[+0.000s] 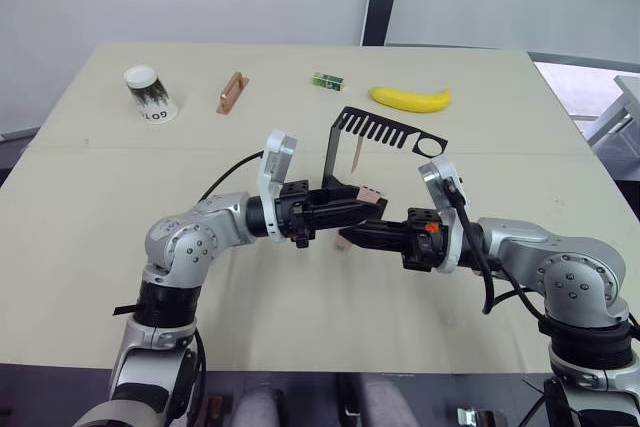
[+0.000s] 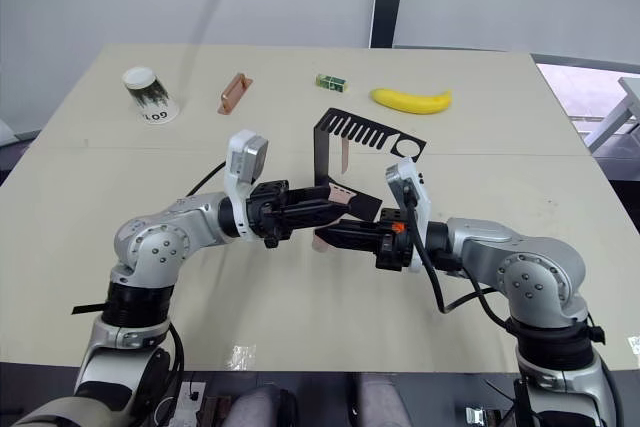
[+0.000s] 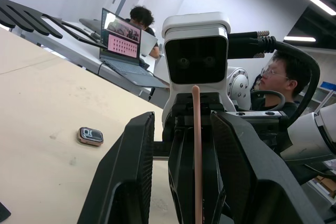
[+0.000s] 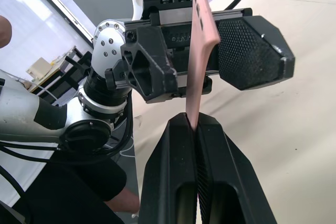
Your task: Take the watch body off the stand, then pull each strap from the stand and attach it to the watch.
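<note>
Both arms meet over the near middle of the table (image 1: 90,247), a matte beige top with a seam running across it. The right gripper (image 4: 195,124) has its ribbed black fingers pinched tight on the lower end of a salmon-pink strap (image 4: 202,51), thin, flat and smooth, standing up edge-on. The left gripper (image 3: 181,145) faces it with its jaws spread, the strap sitting in the gap between the two textured pads without touching either one, as far as I can see.

The watch body (image 3: 90,136) lies flat on the bare tabletop in the left wrist view, a little rounded square with a dark face and a pale metal rim, well apart from both grippers.

Just behind the grippers is the stand (image 1: 385,132), thin black sheet metal with an upright and a top arm cut like a comb, plus a round hole at its end. The second strap (image 1: 356,154) hangs from one of the slots.

Along the far edge sit a paper cup (image 1: 150,94) standing on its rim with upside-down print I can't read for sure, a copper-coloured bar (image 1: 231,92), a small green box (image 1: 327,78) and a banana (image 1: 410,98).

Behind the table are pale wall panels with a dark vertical post. The left wrist view catches two people seated by an open laptop (image 3: 123,43) with a pink screen.
</note>
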{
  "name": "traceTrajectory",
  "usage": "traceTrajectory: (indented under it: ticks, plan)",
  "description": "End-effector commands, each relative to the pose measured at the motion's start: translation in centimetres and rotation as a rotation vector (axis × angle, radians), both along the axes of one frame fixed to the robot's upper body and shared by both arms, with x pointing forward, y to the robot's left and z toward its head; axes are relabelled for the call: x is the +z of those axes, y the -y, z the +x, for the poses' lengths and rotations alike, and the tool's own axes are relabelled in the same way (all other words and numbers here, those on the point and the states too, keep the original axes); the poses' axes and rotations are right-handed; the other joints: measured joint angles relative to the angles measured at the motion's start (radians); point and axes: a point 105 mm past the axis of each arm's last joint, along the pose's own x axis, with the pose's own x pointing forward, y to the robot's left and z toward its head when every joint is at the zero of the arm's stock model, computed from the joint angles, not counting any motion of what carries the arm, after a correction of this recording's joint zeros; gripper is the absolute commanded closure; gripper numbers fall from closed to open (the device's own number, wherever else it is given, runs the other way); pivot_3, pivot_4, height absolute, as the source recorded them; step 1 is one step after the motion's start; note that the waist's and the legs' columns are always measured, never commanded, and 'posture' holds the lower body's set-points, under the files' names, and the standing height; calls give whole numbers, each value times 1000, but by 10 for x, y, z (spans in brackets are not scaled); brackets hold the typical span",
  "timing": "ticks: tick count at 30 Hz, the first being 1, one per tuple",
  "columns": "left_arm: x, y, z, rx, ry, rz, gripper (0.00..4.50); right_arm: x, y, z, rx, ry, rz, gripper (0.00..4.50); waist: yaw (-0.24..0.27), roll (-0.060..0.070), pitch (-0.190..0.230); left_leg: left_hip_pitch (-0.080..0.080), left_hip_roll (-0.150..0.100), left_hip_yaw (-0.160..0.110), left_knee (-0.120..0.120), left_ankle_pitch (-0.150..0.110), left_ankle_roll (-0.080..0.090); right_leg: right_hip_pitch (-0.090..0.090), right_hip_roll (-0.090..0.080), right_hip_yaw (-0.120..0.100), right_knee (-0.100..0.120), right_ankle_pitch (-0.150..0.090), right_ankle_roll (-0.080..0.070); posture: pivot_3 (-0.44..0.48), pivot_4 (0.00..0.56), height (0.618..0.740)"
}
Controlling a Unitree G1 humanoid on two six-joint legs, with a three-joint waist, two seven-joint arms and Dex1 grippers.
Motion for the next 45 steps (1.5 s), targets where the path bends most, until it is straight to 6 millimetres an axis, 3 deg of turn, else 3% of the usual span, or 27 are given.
traceTrajectory:
  ticks: [1, 13, 16, 18, 33, 41, 42, 45]
  plan:
    - [9, -2, -4, -15, 47, -9, 2642, 6, -3, -3, 15, 26, 5, 4500, 0, 0, 0, 0, 0, 0, 0, 0, 0, 0, 0, 0, 0, 0, 0, 0, 150, 740]
    - [11, -4, -4, -30, 50, -27, 2642, 5, -1, -1, 8, 23, 2, 4500, 0, 0, 0, 0, 0, 0, 0, 0, 0, 0, 0, 0, 0, 0, 0, 0, 150, 740]
    - [12, -3, -6, -48, 47, -39, 3527, 5, -1, 0, 5, 24, 1, 4500, 0, 0, 0, 0, 0, 0, 0, 0, 0, 0, 0, 0, 0, 0, 0, 0, 150, 740]
    - [12, -3, -8, -58, 45, -43, 4447, 5, -1, 0, 3, 25, 3, 4500, 0, 0, 0, 0, 0, 0, 0, 0, 0, 0, 0, 0, 0, 0, 0, 0, 150, 740]
    - [12, -2, -8, -67, 33, -59, 4487, 8, 1, -2, 4, 41, -1, 4500, 0, 0, 0, 0, 0, 0, 0, 0, 0, 0, 0, 0, 0, 0, 0, 0, 150, 740]
    - [14, -5, -7, -55, 52, -48, 4487, 12, 10, -10, -38, 147, -54, 4500, 1, 0, 0, 0, 0, 0, -1, 0, 0, 0, 0, 0, -1, 0, 0, 0, 150, 740]
    - [13, -6, -7, -52, 59, -39, 4500, 12, 13, -14, -41, 154, -60, 3870, 2, 0, 0, 0, 0, 0, -1, 0, 0, 0, 0, 0, -1, 0, 0, 0, 150, 740]
    - [10, -11, -10, -56, 94, 14, 4500, 11, 29, -29, -101, 187, -94, 2631, 4, 0, 0, -1, 0, -1, -2, 0, 0, 0, 0, 0, -3, 0, 0, 0, 150, 740]
